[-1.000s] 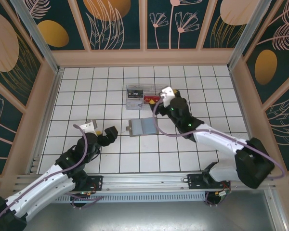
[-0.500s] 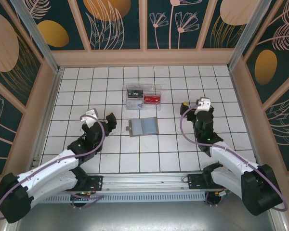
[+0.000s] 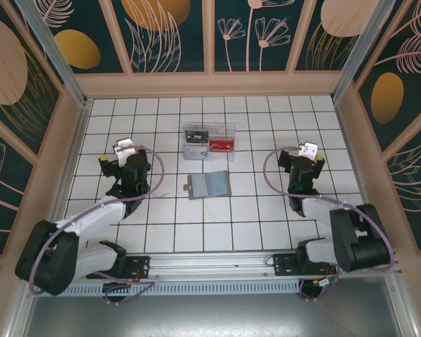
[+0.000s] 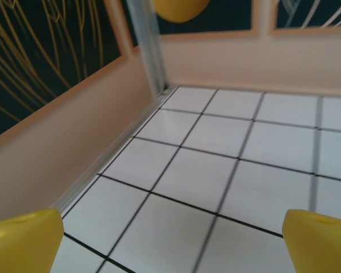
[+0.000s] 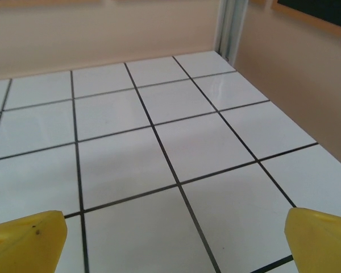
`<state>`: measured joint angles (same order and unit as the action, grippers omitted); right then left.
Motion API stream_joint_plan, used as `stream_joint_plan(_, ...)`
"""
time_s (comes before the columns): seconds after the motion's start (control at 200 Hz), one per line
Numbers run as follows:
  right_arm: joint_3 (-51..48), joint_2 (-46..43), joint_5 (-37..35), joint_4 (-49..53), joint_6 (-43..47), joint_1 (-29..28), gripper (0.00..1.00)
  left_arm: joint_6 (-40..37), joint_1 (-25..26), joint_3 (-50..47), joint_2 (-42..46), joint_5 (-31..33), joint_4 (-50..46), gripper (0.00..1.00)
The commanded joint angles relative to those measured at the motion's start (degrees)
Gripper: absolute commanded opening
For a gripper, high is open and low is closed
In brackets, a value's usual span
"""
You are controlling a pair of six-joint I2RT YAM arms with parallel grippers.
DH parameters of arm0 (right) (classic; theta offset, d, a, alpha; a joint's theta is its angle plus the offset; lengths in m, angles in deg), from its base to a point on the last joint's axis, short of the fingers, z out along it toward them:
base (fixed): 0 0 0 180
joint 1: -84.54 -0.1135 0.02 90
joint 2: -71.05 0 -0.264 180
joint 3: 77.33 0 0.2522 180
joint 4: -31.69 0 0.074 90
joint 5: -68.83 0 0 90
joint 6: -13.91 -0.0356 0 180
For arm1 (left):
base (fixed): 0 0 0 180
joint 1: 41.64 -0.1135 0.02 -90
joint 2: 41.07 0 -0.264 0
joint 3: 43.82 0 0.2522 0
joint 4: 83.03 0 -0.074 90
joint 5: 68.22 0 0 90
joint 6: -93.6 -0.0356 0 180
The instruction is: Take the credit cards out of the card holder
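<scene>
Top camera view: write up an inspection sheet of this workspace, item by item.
Surface: white tiled table, no spills seen.
Job's things: grey card holder lies flat mid-table. Two cards, one red and one dark, lie in the tray beyond it. Whether any are inside the holder cannot be told.
Clutter: clear tray; nothing else seen.
Tools: left tool open, empty, over bare tiles; right tool open, empty, over bare tiles.
Cables: a purple cable loops above each arm, clear of the holder.
Surroundings: beige walls with dark leaf-pattern panels.
</scene>
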<state>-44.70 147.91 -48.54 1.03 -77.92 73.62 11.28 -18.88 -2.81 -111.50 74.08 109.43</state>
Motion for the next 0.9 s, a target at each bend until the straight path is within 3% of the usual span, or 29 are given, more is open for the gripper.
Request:
stream_joint_plan(0.0, 0.1, 5.3, 0.7, -10.1, 2.5, 1.1, 0.99, -3.2, -5.2, -1.8, -5.1, -4.5, 7.3, 0.99)
stream_joint_plan(0.245, -4.6, 8.7, 9.1, -24.9, 2.0, 6.3, 0.99, -5.7, -10.3, -3.1, -13.7, -9.3, 19.8, 0.99)
stream_joint_plan(0.375, -5.9, 9.1, 19.4, -25.8, -0.1, 10.6, 0.99, -4.6, -13.8, -3.7, -13.5, -13.9, 23.2, 0.99)
stream_joint_plan(0.44, -7.7, 12.3, 19.5, -33.1, 1.1, 10.5, 0.99, -3.4, -15.2, -4.1, -13.0, -15.3, 23.2, 0.99)
stream_joint_plan(0.646, -6.7, 11.4, 21.3, -29.4, 0.8, 10.7, 0.99, 2.2, -16.8, -4.5, -10.6, -20.0, 19.0, 0.99)
stream_joint_plan(0.741, -6.8, 11.5, 19.6, -29.8, 0.4, 10.6, 0.99, 4.0, -16.8, -4.7, -9.4, -17.9, 16.4, 0.99)
stream_joint_plan(0.891, -6.7, 11.3, 19.9, -29.4, 0.2, 10.8, 0.99, 1.0, -17.0, -7.6, -8.1, -22.5, 22.4, 0.99)
